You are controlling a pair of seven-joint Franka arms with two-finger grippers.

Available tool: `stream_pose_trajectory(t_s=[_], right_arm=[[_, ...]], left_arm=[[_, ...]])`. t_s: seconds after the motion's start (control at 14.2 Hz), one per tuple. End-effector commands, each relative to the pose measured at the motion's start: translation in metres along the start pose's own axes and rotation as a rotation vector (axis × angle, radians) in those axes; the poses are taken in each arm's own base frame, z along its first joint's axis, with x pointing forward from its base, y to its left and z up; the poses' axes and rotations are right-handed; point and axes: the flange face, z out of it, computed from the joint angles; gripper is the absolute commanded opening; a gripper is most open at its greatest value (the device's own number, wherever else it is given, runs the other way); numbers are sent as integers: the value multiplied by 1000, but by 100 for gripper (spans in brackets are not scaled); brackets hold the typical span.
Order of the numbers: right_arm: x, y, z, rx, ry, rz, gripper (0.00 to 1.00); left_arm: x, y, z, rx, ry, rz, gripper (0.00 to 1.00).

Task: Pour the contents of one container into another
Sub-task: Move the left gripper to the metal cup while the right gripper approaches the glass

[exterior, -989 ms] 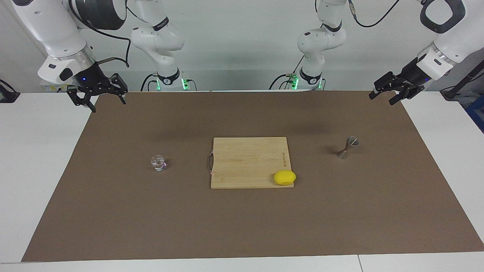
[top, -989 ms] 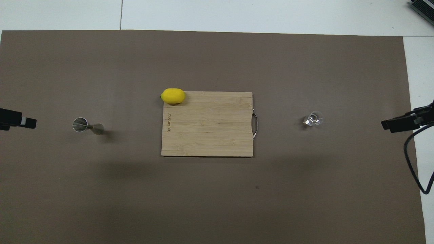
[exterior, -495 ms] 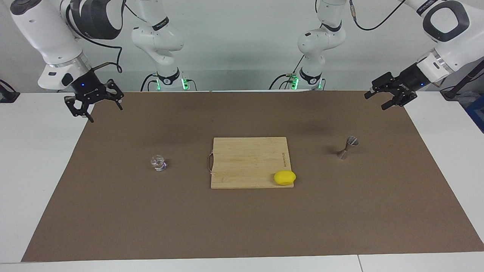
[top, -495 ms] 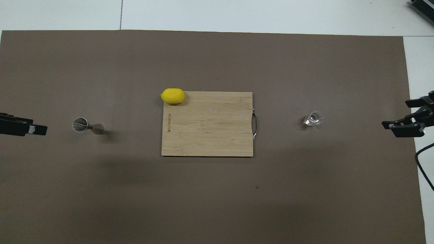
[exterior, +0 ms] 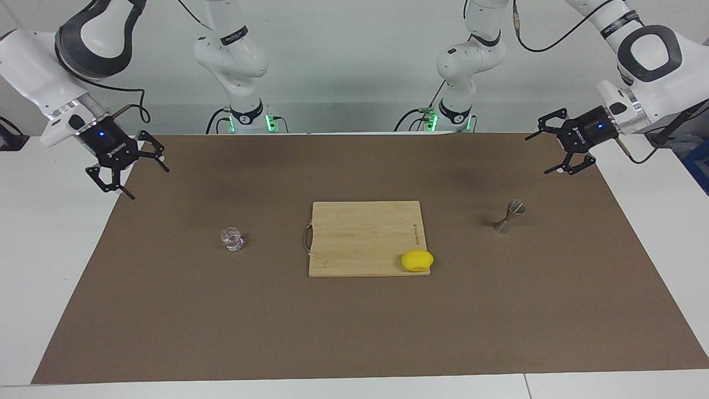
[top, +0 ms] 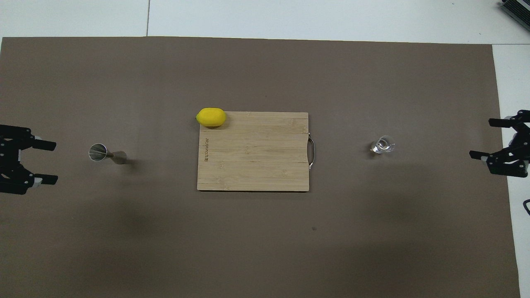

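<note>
- Left gripper point(exterior: 545, 152), black two-finger linkage on a white arm: raised over the brown mat's edge at the left arm's end of the table, fingers spread wide apart, holding nothing.
- Right gripper point(exterior: 133, 174), same build: raised over the mat's edge at the right arm's end, fingers likewise wide apart and empty.
- Matte brown paper-like mat point(exterior: 354, 332) covers most of the white table point(exterior: 33, 249).
- Small grey steel jigger, hourglass-shaped, two cones joined at a narrow waist point(exterior: 509, 216): stands upright on the mat toward the left arm's end, well apart from the board.
- Rectangular pale bamboo cutting board with a thin metal handle loop point(exterior: 360, 233): flat at mid-table, visible strip grain, handle toward the right arm's end.
- Small squat clear glass cup with a thick base point(exterior: 232, 239): upright on the mat toward the right arm's end, apart from the board's handle.
- Smooth yellow oval lemon point(exterior: 417, 260): rests on the board's corner farthest from the robots, overhanging the edge.
</note>
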Motion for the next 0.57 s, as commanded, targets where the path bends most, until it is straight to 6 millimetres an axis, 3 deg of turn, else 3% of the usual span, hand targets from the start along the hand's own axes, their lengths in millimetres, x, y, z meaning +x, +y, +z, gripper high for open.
stream_pose_trajectory(t_s=[0.0,0.21,0.49], right_arm=[[-44,16,32,21,124,-81,100],[-62,17,55,24,226,-124,100],[-82,17,79,39,324,-138,100]], left_arm=[[-9,-6,7,-77,107,109,100],[0,-10,18,-124,274,313,100],[-16,-28,27,-177,342,303,100]])
